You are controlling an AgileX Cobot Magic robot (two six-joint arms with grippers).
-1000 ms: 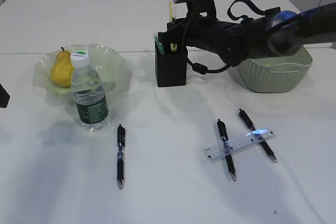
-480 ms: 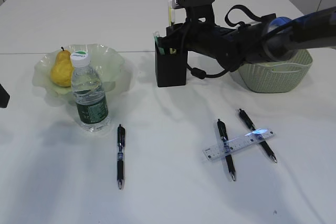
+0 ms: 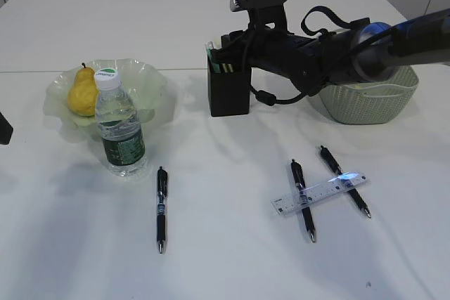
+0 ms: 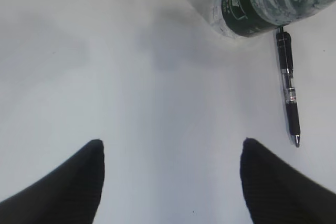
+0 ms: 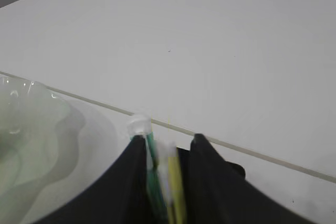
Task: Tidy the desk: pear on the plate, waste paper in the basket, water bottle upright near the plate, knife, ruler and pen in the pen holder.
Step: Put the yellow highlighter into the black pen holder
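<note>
A yellow pear (image 3: 81, 93) sits in a wavy pale green glass plate (image 3: 151, 88) at the left of the exterior view, and a clear plastic water bottle with a green label (image 3: 119, 128) stands upright just in front of the plate, touching its edge in the picture. A black box-shaped pen holder (image 3: 228, 90) stands near the top middle, with green and yellow things sticking out of it. The right gripper (image 5: 167, 145) is right over the pen holder, with its two black fingers (image 5: 135, 153) a little apart and the blurry green and yellow things between them; I cannot tell if it is pinching them. A pale green woven basket (image 3: 369, 98) stands behind the arm at the right. On the white surface (image 3: 225, 258), one black pen (image 3: 161, 208) lies below the bottle. Two more black pens (image 3: 303, 199) lie at the lower right, with a clear plastic ruler (image 3: 320, 193) across them. The left gripper (image 4: 170, 153) is spread wide over bare surface.
</note>
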